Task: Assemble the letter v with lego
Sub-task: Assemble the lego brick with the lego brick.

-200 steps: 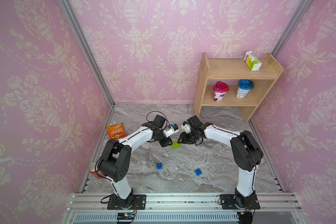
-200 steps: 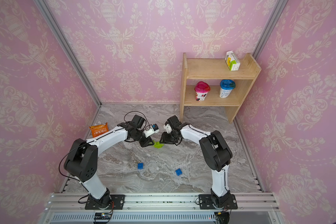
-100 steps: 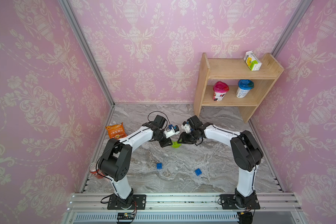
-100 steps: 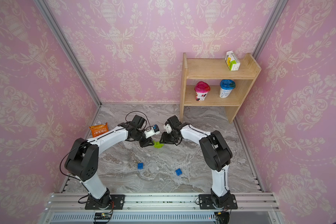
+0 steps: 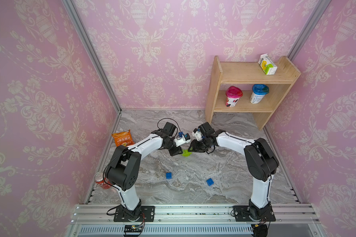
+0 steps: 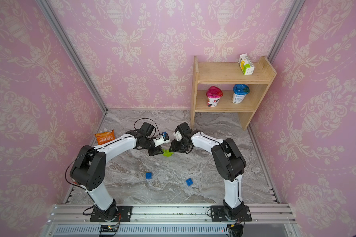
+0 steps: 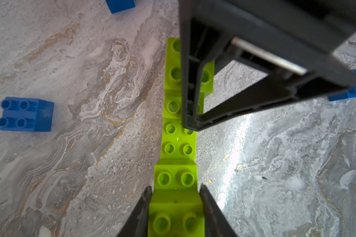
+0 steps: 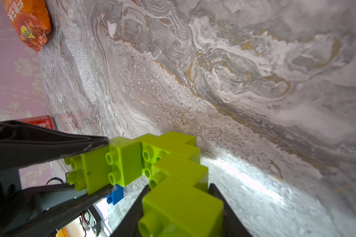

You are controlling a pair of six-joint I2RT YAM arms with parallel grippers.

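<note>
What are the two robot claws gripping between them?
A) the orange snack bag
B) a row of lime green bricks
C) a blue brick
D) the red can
B: the left gripper and the right gripper each clamp an end of the lime green bricks.

The left arm [image 5: 123, 170] half hides the red can [image 5: 99, 181], and an edge crops one blue brick [image 7: 120, 5].
</note>
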